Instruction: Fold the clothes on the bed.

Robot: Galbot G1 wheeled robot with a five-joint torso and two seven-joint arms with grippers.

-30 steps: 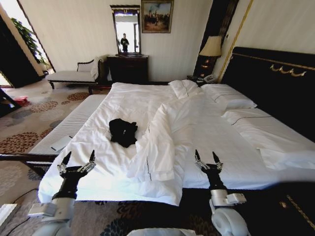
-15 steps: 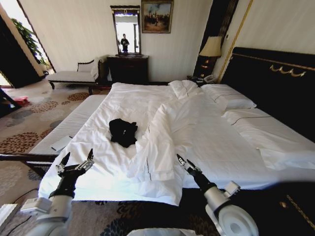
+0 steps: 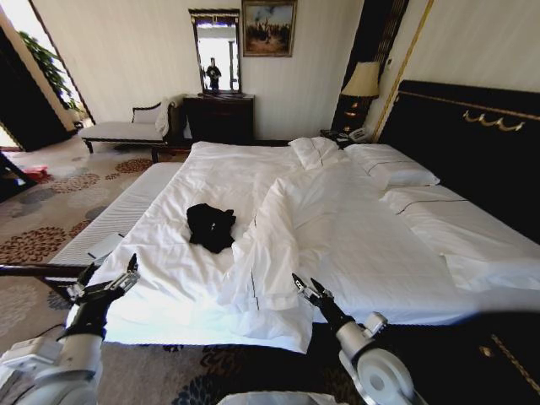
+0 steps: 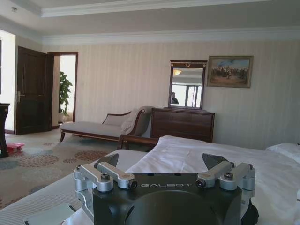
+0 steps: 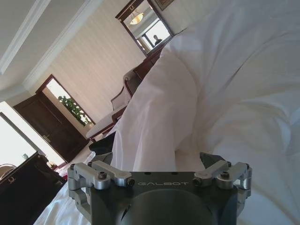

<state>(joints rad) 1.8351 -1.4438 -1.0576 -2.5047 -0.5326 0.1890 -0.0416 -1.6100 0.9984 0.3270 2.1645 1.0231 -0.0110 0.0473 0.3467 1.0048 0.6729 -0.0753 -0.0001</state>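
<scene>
We see black shirt (image 3: 211, 226) crumpled mid-bed (image 3: 354, 245), untouched. Left gripper (image 3: 107, 283) by bed's near left corner, fingers spread, empty. Right gripper (image 3: 305, 288) at duvet (image 3: 278, 253) fold, also spread, empty.

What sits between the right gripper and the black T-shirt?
In the head view, a raised fold of the white duvet lies between the right gripper and the black T-shirt.

Chaise (image 3: 126, 128), dresser (image 3: 219, 116), mirror (image 3: 217, 51), lamp (image 3: 362, 81).
</scene>
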